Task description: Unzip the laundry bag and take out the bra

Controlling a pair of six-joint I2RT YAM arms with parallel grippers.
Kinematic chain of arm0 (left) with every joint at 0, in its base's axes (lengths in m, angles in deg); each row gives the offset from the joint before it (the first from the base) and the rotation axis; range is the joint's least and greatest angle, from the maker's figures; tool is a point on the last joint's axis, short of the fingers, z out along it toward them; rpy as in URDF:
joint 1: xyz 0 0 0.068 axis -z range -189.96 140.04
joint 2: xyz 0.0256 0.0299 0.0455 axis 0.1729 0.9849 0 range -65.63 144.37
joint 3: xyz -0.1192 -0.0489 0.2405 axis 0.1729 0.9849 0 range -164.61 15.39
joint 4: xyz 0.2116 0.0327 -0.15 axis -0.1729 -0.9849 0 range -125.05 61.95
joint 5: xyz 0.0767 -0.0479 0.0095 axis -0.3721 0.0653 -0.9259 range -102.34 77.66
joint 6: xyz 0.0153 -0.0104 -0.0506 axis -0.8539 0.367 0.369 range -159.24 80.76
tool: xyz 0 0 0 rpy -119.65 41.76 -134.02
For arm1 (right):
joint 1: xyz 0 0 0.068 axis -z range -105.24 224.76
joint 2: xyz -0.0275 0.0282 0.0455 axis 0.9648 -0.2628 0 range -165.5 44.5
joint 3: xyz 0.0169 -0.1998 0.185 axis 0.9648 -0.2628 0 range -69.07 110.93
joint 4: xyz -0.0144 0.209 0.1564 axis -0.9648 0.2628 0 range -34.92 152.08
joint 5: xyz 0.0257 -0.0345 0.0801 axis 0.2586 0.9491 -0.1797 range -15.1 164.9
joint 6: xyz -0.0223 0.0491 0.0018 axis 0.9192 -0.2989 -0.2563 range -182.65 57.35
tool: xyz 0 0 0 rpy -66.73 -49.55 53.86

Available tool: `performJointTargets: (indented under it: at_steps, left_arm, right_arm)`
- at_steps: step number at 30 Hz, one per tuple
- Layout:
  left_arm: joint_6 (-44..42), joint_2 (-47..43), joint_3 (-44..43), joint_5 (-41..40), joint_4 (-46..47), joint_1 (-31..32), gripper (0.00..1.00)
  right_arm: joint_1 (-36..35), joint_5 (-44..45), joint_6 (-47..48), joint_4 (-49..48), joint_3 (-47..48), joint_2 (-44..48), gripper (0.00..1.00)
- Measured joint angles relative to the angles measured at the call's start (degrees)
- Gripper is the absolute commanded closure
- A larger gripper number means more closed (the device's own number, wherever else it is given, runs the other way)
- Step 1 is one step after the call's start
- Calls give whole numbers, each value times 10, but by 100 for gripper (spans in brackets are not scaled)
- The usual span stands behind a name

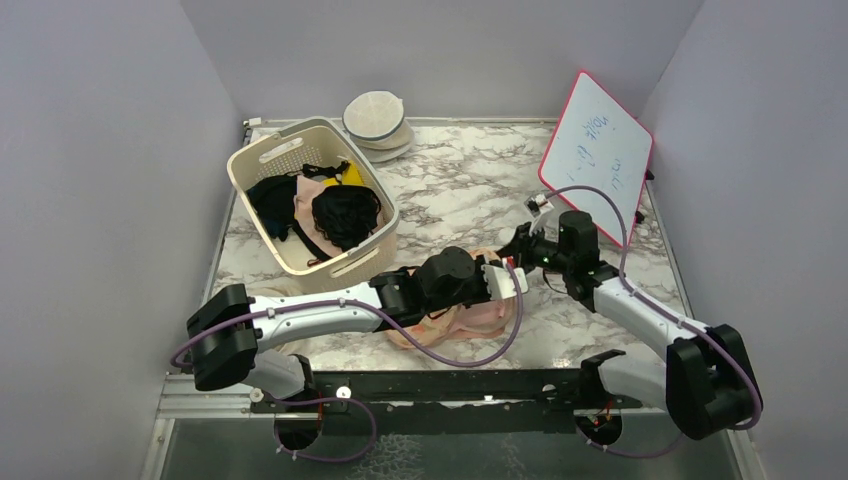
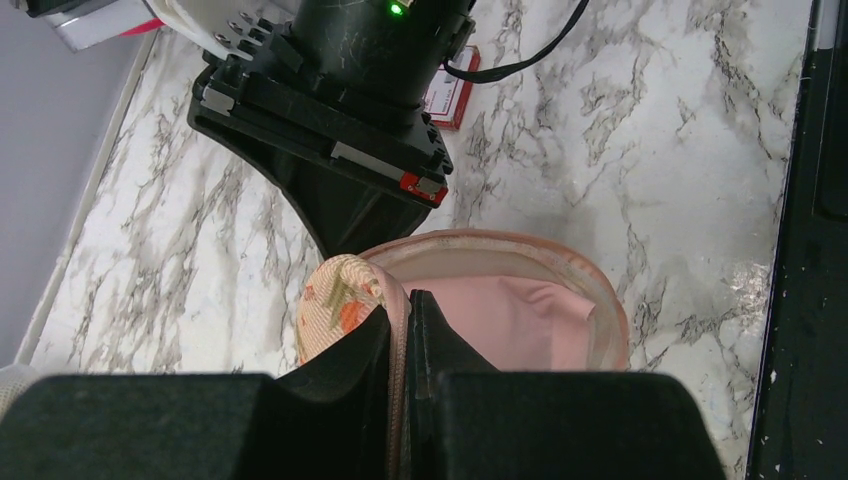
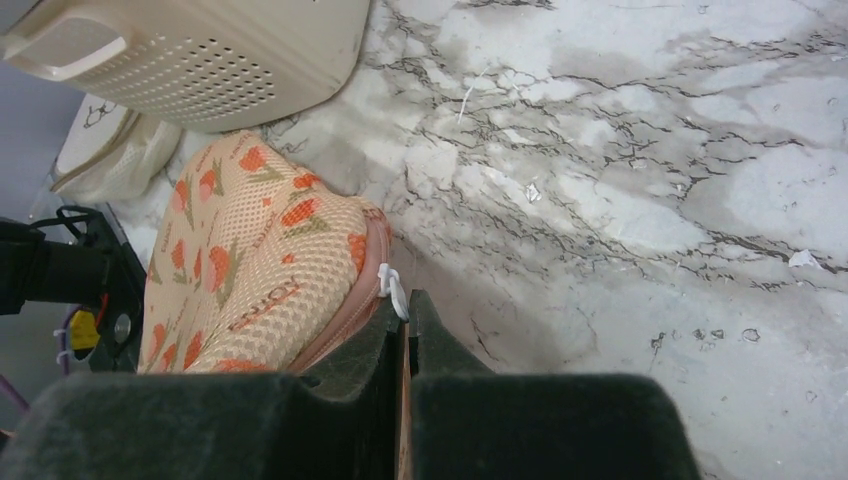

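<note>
Left fingers (image 2: 440, 350) are clamped shut on the rim of the bag (image 2: 340, 295). The right fingers (image 3: 445, 350) pinch its edge, just below a white zip pull (image 3: 392, 288). The bag lies on the desk (image 1: 470, 190) at 6 o'clock with one lobe open. Pale pink fabric (image 2: 510, 320) shows inside, and I cannot tell whether it is bra or lining. A basket (image 1: 262, 165) holding dark garments (image 1: 345, 215) sits at 10 o'clock.

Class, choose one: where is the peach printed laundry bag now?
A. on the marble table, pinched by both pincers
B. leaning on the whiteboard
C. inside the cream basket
A: the laundry bag lies on the table, with the left pincer and the right pincer shut on its edge.
</note>
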Motion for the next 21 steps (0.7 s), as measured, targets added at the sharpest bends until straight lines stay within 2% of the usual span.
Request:
performJointTargets:
  at_steps: [1,3,8,12,13,17,21]
  left_arm:
    - [0,0,0,0,0,0,100]
    - [0,-1,1,-1,0,0,100]
    - [2,1,1,-25,7,1,100]
    - [12,20,-8,-44,8,-1,100]
    - [17,28,-13,-47,7,-3,100]
    - [35,46,-23,-48,3,-12,100]
    - [50,49,-25,-48,1,-21,96]
  right_arm:
    - [0,0,-2,-5,0,-4,98]
    - [0,7,-8,-2,0,-8,90]
    - [0,72,-28,50,4,12,64]
    - [1,132,-42,115,12,59,38]
    - [1,150,-49,133,16,70,34]
    - [1,207,-74,193,29,125,25]
    - [1,227,-91,236,31,176,23]
